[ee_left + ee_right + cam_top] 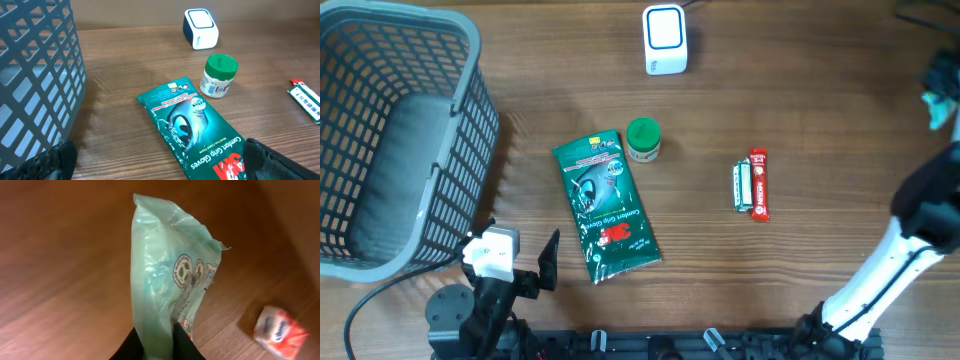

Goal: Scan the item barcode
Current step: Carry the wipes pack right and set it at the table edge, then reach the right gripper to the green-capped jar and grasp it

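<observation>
Release is pending: right gripper (159, 342) is pinching pale green packet (165, 275) near-closed, left gripper (157, 150) is idling wide open, empty; packet is at table's right edge, away from white scanner (665, 38).

**Legible text: one item only**

"Comfort Grip Gloves" in white print on the green glove packet (195, 127), just ahead of the left claw (160, 162). Red letters on green at the packet's claw-side end, cut off by the frame. Label on the green-lid jar (218, 75), beyond the packet: too small. Round badges on the mint bag (165, 280) in the right claw (157, 347): blurred.
</observation>
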`<act>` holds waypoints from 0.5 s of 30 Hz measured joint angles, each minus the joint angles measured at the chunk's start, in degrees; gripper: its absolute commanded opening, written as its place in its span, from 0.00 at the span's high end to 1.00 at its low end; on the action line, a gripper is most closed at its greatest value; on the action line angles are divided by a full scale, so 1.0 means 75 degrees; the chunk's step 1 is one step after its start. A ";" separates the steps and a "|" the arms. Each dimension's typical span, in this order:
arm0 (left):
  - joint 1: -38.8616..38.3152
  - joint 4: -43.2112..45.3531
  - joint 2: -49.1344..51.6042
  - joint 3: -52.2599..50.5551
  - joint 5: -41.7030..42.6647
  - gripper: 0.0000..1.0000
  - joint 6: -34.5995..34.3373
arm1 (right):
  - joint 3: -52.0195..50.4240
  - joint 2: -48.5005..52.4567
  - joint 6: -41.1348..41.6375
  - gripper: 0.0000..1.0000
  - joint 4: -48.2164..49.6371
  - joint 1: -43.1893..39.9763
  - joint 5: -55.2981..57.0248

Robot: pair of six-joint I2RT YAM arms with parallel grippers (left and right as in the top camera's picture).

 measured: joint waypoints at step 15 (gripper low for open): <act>0.0000 0.0000 0.0000 0.0000 0.0000 0.00 0.0000 | -0.0017 0.0245 0.1256 0.01 -0.0659 -0.2506 -0.5418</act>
